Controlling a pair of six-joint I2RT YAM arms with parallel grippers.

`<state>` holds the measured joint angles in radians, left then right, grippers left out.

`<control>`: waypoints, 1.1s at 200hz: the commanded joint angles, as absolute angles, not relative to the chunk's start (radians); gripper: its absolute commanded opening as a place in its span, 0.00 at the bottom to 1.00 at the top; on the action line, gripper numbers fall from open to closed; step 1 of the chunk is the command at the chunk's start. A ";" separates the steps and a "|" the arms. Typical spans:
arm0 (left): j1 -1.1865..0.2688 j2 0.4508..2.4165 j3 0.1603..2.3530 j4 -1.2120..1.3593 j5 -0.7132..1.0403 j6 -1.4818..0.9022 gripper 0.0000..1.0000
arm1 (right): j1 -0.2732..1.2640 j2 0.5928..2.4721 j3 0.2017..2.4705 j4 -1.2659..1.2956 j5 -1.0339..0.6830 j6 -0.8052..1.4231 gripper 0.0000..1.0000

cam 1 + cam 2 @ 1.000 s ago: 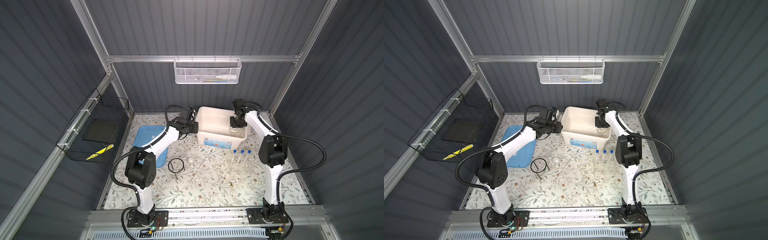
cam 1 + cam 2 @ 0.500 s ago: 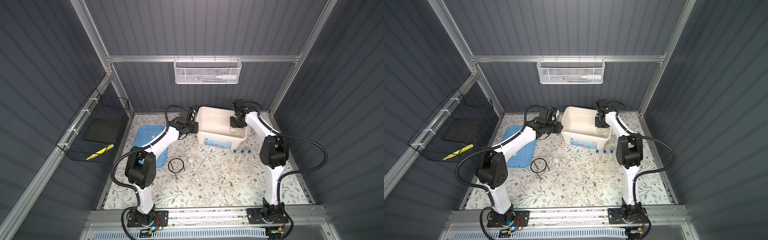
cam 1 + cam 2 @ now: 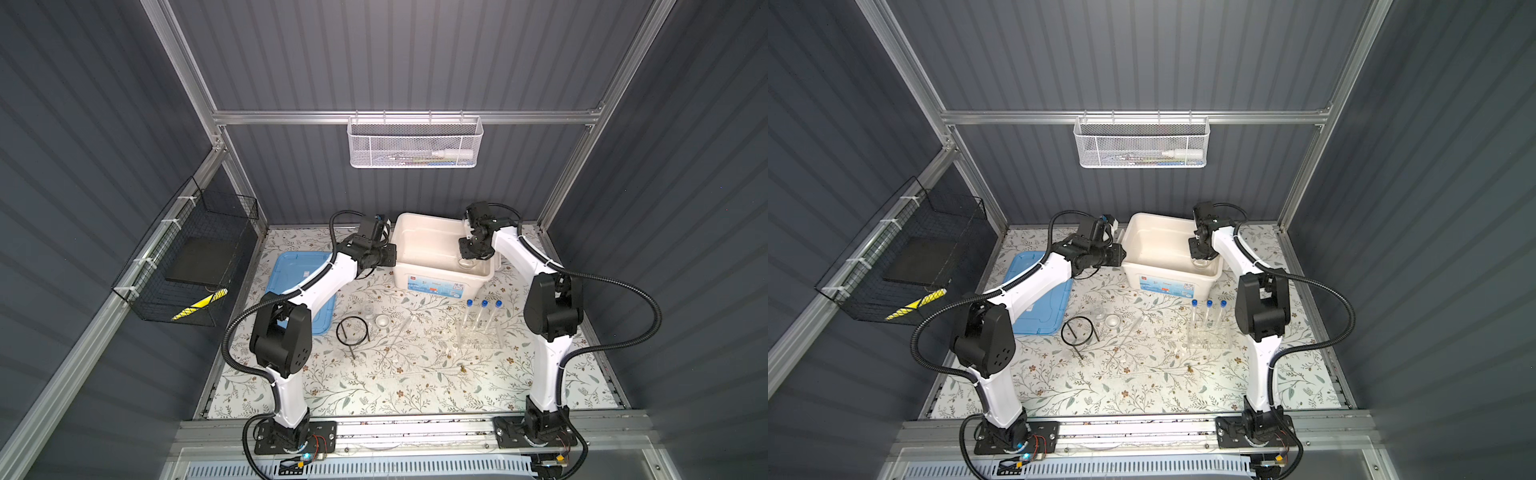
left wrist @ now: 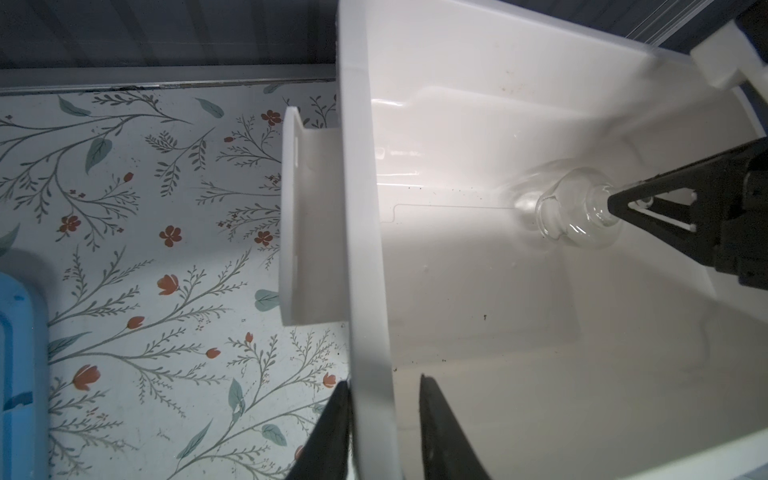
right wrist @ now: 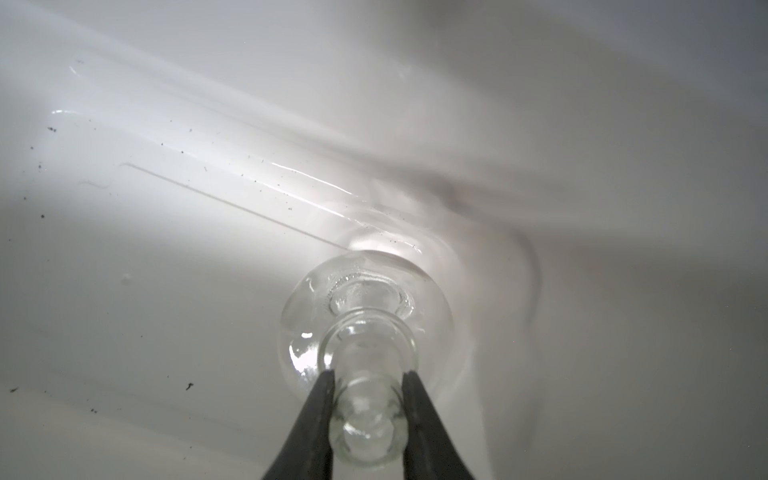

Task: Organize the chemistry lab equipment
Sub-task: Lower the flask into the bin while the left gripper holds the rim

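My right gripper (image 5: 368,374) is shut on the neck of the small clear glass flask (image 5: 365,316), down inside the white bin (image 3: 432,284). The flask's (image 3: 467,262) round body is at the bin floor near the bin's right wall. My left gripper (image 4: 382,380) straddles the bin's left wall (image 4: 365,249). The outer finger lies against the wall, and a gap shows at the inner finger. On the mat stand three blue-capped test tubes (image 3: 484,316) in a clear rack (image 3: 478,336). To their left are a black ring tripod (image 3: 352,330), a beaker (image 3: 369,312), a white dish (image 3: 381,321) and a thin rod (image 3: 405,325).
A blue tray (image 3: 299,282) lies flat at the left under my left arm. A black wire basket (image 3: 195,257) hangs on the left wall. A white mesh basket (image 3: 415,143) with a white squeeze bottle hangs on the back rail.
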<state>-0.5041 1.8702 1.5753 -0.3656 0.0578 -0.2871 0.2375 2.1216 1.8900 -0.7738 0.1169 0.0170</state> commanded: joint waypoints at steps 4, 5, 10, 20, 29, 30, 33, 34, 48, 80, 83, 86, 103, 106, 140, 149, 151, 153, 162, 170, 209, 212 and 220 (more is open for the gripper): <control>-0.500 1.883 1.572 -0.380 0.086 -0.302 0.30 | 0.242 2.113 1.890 -0.798 0.059 -0.071 0.14; -0.500 1.884 1.572 -0.381 0.086 -0.302 0.30 | 0.242 2.114 1.890 -0.799 0.060 -0.071 0.14; -0.500 1.884 1.574 -0.381 0.088 -0.302 0.30 | 0.242 2.116 1.895 -0.804 0.062 -0.074 0.15; -0.500 1.884 1.572 -0.380 0.089 -0.302 0.30 | 0.242 2.120 1.904 -0.815 0.062 -0.086 0.14; -0.500 1.884 1.571 -0.380 0.089 -0.302 0.30 | 0.244 2.120 1.904 -0.821 0.063 -0.098 0.15; -0.500 1.884 1.571 -0.380 0.089 -0.303 0.30 | 0.244 2.119 1.904 -0.821 0.063 -0.100 0.15; -0.500 1.885 1.571 -0.380 0.090 -0.302 0.30 | 0.245 2.119 1.902 -0.822 0.063 -0.107 0.14; -0.500 1.884 1.571 -0.380 0.090 -0.303 0.30 | 0.245 2.119 1.901 -0.823 0.062 -0.109 0.14; -0.500 1.884 1.568 -0.380 0.089 -0.302 0.30 | 0.248 2.112 1.886 -0.822 0.060 -0.135 0.15; -0.500 1.888 1.572 -0.379 0.094 -0.302 0.30 | 0.249 2.142 1.915 -0.860 0.077 -0.145 0.14; -0.500 1.887 1.572 -0.380 0.094 -0.303 0.30 | 0.249 2.144 1.919 -0.863 0.077 -0.146 0.14; -0.500 1.887 1.574 -0.380 0.095 -0.302 0.30 | 0.249 2.146 1.921 -0.866 0.076 -0.148 0.14; -0.500 1.887 1.574 -0.381 0.095 -0.302 0.30 | 0.248 2.154 1.925 -0.864 0.085 -0.169 0.14; -0.500 1.888 1.574 -0.382 0.095 -0.302 0.30 | 0.248 2.155 1.925 -0.865 0.088 -0.178 0.15; -0.500 1.888 1.569 -0.382 0.095 -0.302 0.30 | 0.247 2.183 1.965 -0.893 0.100 -0.259 0.15; -0.500 1.891 1.569 -0.382 0.098 -0.304 0.30 | 0.247 2.192 1.976 -0.904 0.087 -0.275 0.15; -0.500 1.892 1.569 -0.381 0.099 -0.305 0.30 | 0.247 2.195 1.979 -0.907 0.085 -0.278 0.15; -0.500 1.892 1.569 -0.380 0.101 -0.305 0.30 | 0.247 2.197 1.981 -0.909 0.085 -0.280 0.15; -0.500 1.894 1.569 -0.379 0.103 -0.307 0.30 | 0.247 2.210 1.995 -0.919 0.106 -0.285 0.15; -0.500 1.893 1.572 -0.379 0.105 -0.308 0.31 | 0.247 2.219 2.007 -0.928 0.123 -0.288 0.16; -0.500 1.895 1.571 -0.382 0.104 -0.304 0.31 | 0.246 2.227 2.017 -0.922 0.138 -0.308 0.24; -0.500 1.895 1.571 -0.382 0.104 -0.302 0.31 | 0.245 2.228 2.019 -0.923 0.140 -0.310 0.24; -0.500 1.897 1.571 -0.382 0.106 -0.304 0.31 | 0.246 2.232 2.025 -0.924 0.144 -0.314 0.26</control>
